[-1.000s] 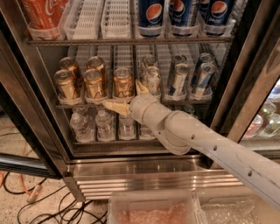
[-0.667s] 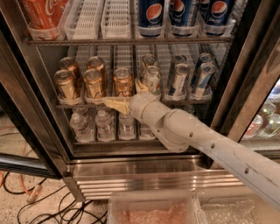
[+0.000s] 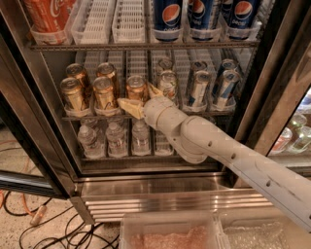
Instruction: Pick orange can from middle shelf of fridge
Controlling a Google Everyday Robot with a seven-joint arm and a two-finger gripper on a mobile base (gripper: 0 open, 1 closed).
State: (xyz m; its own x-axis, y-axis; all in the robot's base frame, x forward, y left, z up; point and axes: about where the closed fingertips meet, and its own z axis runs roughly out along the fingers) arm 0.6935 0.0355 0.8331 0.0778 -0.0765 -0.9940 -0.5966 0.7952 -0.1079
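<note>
Several copper-orange cans stand on the middle shelf (image 3: 97, 116) of the fridge (image 3: 29, 92). The front ones are at the left (image 3: 73, 94), next to it (image 3: 104, 92), and in the third lane (image 3: 136, 85). My gripper (image 3: 137, 97) reaches into the fridge at this shelf, with the white arm coming from the lower right. Its tan fingers (image 3: 127, 105) are spread on either side of the third-lane orange can, one at its lower left and one at its right. The can stands upright in its lane.
A silver-white can (image 3: 168, 82) and slim blue-and-silver cans (image 3: 198, 87) stand to the right on the same shelf. Pepsi cans (image 3: 167, 14) and empty white trays (image 3: 129, 19) are above, small water bottles (image 3: 116, 138) below. The ribbed steel base (image 3: 155, 199) and floor cables (image 3: 43, 228) lie lower.
The gripper has risen and moved deeper into the shelf, from below the shelf's front edge to around the third-lane orange can. The cans have not moved.
</note>
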